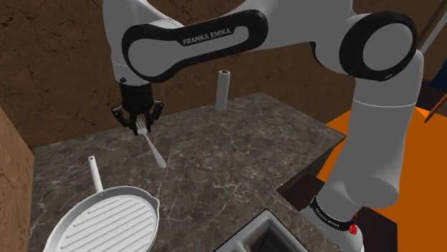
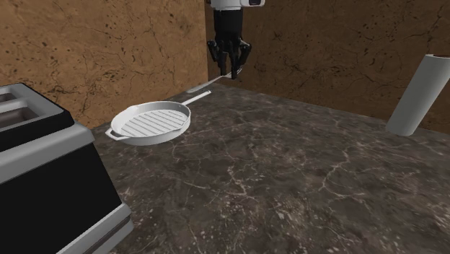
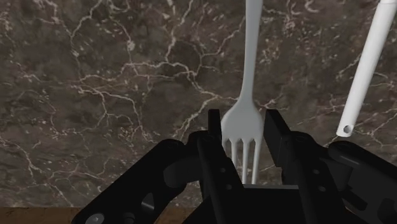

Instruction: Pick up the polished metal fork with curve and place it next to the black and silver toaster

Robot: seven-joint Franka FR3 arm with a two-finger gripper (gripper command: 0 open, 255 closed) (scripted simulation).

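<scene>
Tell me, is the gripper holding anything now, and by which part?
Yes: the gripper is shut on the white fork, clasping its head by the tines; the handle sticks out free.

You've got: pan (image 1: 107, 222) at counter (image 1: 236, 157) left end, shoulder view | toaster (image 2: 43, 166) to the right of pan | roll (image 1: 223, 91) upright at back edge | fork (image 1: 154, 152) clasped in gripper (image 1: 140, 129) above counter, behind pan
</scene>
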